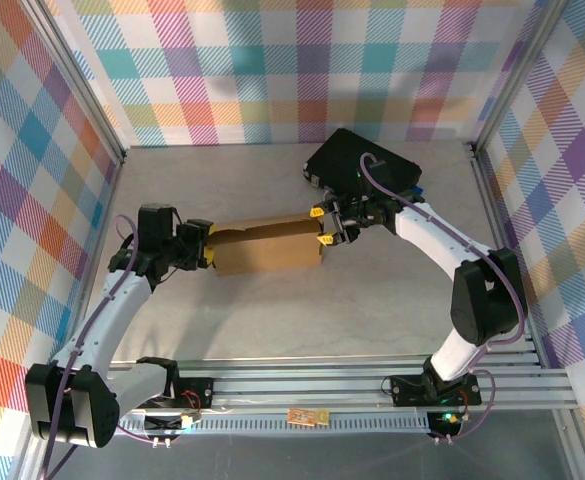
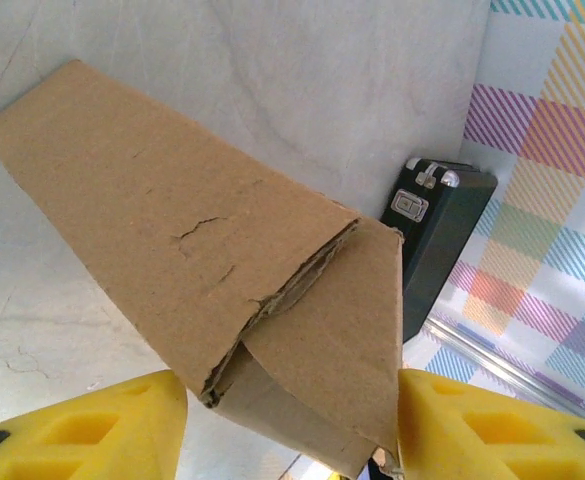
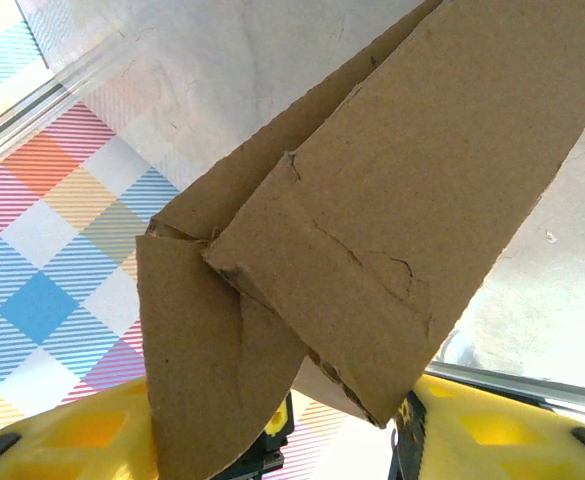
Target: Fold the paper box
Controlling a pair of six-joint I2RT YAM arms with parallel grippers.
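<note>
The paper box [image 1: 267, 247] is a brown cardboard piece, partly folded, lengthwise between the two arms in the middle of the table. My left gripper [image 1: 210, 250] is closing on its left end, where the folded flaps [image 2: 302, 330] sit between the yellow fingers [image 2: 82, 430], the right finger against the flap edge. My right gripper [image 1: 324, 225] is closing on the box's right end. There a creased panel [image 3: 372, 230] and a hanging flap [image 3: 207, 350] fill the gap between its fingers [image 3: 512, 435].
A black hard case [image 1: 364, 165] lies at the back right, just behind the right gripper, and it stands past the box [image 2: 437, 235] in the left wrist view. Checkered walls and metal rails [image 1: 302, 385] bound the table.
</note>
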